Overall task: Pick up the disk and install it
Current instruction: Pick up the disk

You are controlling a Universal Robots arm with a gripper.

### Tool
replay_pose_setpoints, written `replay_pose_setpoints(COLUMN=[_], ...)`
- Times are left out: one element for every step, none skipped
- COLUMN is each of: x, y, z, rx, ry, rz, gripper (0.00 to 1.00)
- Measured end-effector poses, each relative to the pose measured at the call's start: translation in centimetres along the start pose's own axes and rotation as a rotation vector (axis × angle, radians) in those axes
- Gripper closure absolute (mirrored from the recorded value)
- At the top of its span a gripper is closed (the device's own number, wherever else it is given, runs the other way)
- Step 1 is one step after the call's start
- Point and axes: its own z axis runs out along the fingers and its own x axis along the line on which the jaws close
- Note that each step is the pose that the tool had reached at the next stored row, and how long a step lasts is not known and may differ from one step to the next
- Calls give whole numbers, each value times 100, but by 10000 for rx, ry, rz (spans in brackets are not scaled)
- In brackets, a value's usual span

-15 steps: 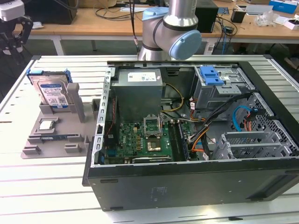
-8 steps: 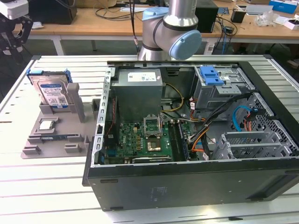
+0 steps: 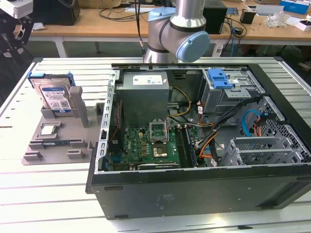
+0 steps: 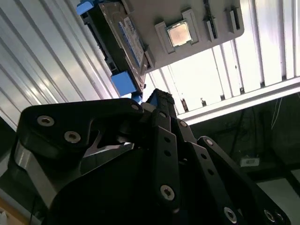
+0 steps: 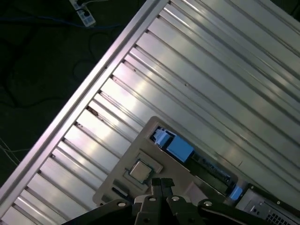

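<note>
In the exterior view the disk point(image 3: 54, 94) leans on edge at the back of a grey tray point(image 3: 73, 132), with the chip point(image 3: 48, 129) flat just in front of it and a grey post beside it; next comes the open case point(image 3: 194, 189), its cage point(image 3: 233, 90) at the far right behind loose cables. Bare slatted table point(image 3: 48, 194) lies open left of and in front of the tray, while the case wall stands close on the tray's other side. In the first wrist view the gripper point(image 5: 161, 182) hangs over the tray near the chip, clear of the disk, jaws drawn almost together and holding nothing.
</note>
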Motion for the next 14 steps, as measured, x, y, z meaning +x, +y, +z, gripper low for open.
replay_pose_setpoints(x=[0, 0, 0, 0, 0, 0, 0, 0, 0, 0, 0, 0, 0, 0], y=[0, 0, 0, 0, 0, 0, 0, 0, 0, 0, 0, 0, 0, 0], z=[0, 0, 0, 0, 0, 0, 0, 0, 0, 0, 0, 0, 0, 0], rx=[-3, -6, -12, -16, -21, -24, -27, -32, -36, -39, -42, -47, -51, -55], ry=[6, 11, 23, 32, 42, 47, 52, 62, 71, 75, 81, 90, 98, 107], rz=[-127, -239, -519, -713, -925, -1040, -1151, -1372, -1576, -1682, -1808, -2000, -2174, -2366], gripper=[89, 89, 89, 89, 89, 89, 89, 89, 89, 89, 89, 89, 89, 89])
